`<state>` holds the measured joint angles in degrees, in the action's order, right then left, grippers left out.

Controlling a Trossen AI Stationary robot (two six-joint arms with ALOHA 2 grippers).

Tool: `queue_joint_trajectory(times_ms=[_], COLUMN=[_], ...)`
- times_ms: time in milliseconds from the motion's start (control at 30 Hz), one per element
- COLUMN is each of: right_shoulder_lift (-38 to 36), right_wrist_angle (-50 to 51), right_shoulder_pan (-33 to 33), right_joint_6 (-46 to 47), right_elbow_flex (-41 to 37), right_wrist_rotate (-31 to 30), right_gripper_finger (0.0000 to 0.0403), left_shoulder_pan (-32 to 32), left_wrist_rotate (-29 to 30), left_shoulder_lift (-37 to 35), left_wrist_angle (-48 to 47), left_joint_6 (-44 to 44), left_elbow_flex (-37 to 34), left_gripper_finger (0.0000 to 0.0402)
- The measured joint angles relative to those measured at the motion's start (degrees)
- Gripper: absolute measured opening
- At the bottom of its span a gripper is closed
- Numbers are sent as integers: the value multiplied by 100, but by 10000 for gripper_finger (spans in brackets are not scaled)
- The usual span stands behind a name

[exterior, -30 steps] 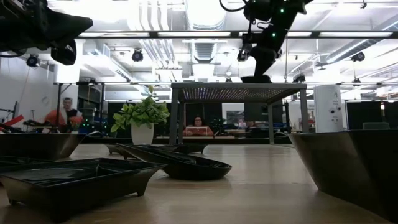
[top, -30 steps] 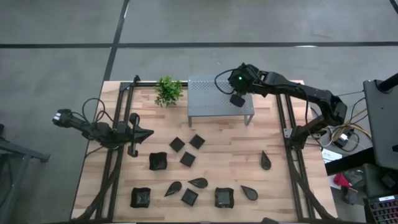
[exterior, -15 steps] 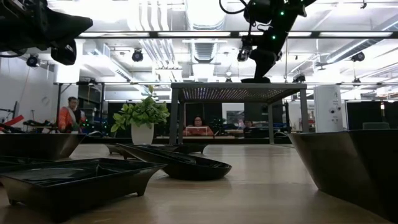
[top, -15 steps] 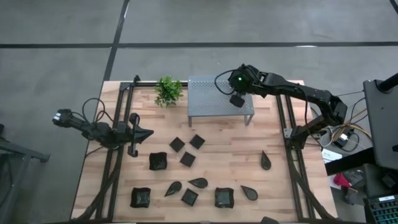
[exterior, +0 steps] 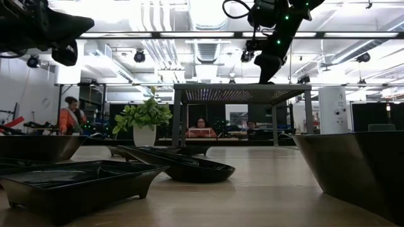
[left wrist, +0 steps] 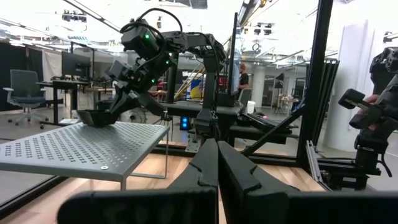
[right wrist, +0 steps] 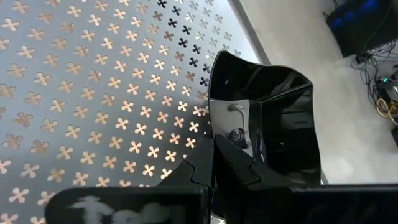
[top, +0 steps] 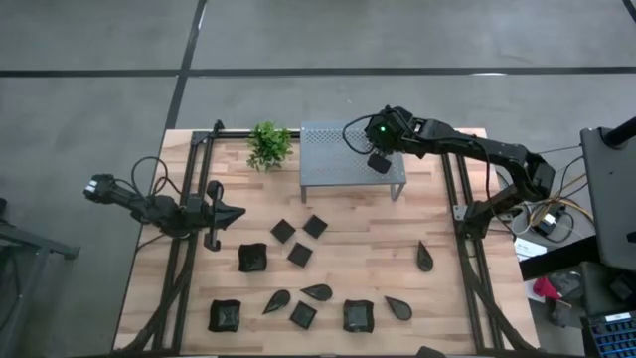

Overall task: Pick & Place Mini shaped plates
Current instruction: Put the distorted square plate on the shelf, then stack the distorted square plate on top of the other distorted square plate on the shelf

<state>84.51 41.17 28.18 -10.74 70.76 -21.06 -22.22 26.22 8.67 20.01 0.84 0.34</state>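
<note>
My right gripper [top: 380,151] hangs over the right end of the grey perforated shelf [top: 333,164], shut on a deep black dish with a wavy rim [right wrist: 267,118]. The left wrist view shows that dish [left wrist: 96,117] down on the shelf top near its corner. Several more small black plates lie on the wooden table: flat squares [top: 283,231], teardrops [top: 398,308] and deeper squares [top: 252,258]. My left gripper [top: 237,212] is shut and waits above the table's left side, touching nothing. My right gripper pinches one side wall of the dish at its rim [right wrist: 212,127], one finger inside the hollow and one outside. The fingers [left wrist: 121,99] come from above, slanting down. The dish's underside is on the shelf top, as far as the left wrist view shows.
A small green plant [top: 268,144] stands to the left of the shelf at the table's far edge. Black frame rails [top: 189,259] run along the table's left and right sides. Bare wood lies between the shelf and the plates. People show in the room beyond [exterior: 201,129].
My right gripper has stayed over the shelf, shut on the dish. In the low view the dish's dark outline under the fingers has become narrower than a second ago.
</note>
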Motion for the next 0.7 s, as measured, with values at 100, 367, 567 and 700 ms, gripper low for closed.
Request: queue_joint_trajectory(times_ms=[100, 367, 567, 700], right_shoulder_lift=[0, 0, -21, -204], right_wrist_angle=[0, -1, 44, 60], right_shoulder_pan=[-2, -4, -21, -144], right_joint_6=[-24, -96, -33, 11], right_elbow_flex=[0, 0, 124, 236], right_wrist_rotate=[-6, -6, -23, -27], right_gripper_finger=[9, 43, 82, 97], left_shoulder_pan=[-2, -1, -1, 0], left_wrist_rotate=[1, 1, 1, 2], left_shoulder_lift=[0, 0, 0, 0], left_wrist_angle=[1, 1, 1, 0], left_joint_6=[0, 0, 1, 0], left_elbow_flex=[2, 1, 0, 0], left_gripper_finger=[0, 0, 0, 0])
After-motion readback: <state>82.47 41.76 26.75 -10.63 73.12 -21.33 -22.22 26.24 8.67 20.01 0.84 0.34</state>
